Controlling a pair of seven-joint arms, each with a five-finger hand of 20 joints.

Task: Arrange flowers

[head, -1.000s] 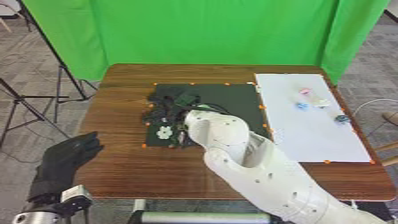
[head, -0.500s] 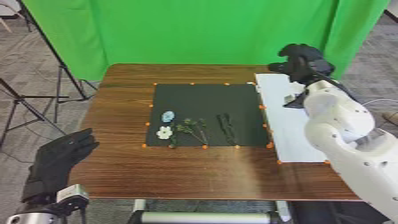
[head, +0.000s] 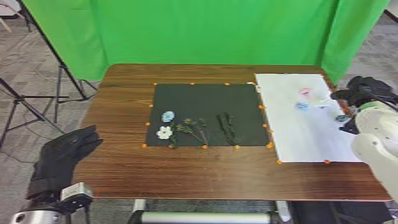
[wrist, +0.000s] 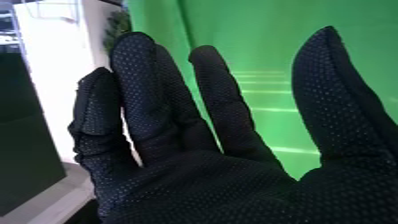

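On the square black mat (head: 191, 100), a pale-blue flower (head: 168, 116) and a white flower (head: 164, 133) lie left of green leafy stems (head: 227, 128), the arranging seemingly part done, small coloured blooms (head: 306, 92) left on the white sheet (head: 306, 142) at right, the right hand's (head: 366, 91) fingers half open and the left hand's (head: 64, 156) nearly closed.

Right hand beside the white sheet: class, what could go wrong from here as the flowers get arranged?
The right hand is close to the dark blue flower, so a low sweep might knock it off the white sheet. On the black mat, the light blue flower lies just beyond a white flower; adding another there could crowd or shift them.
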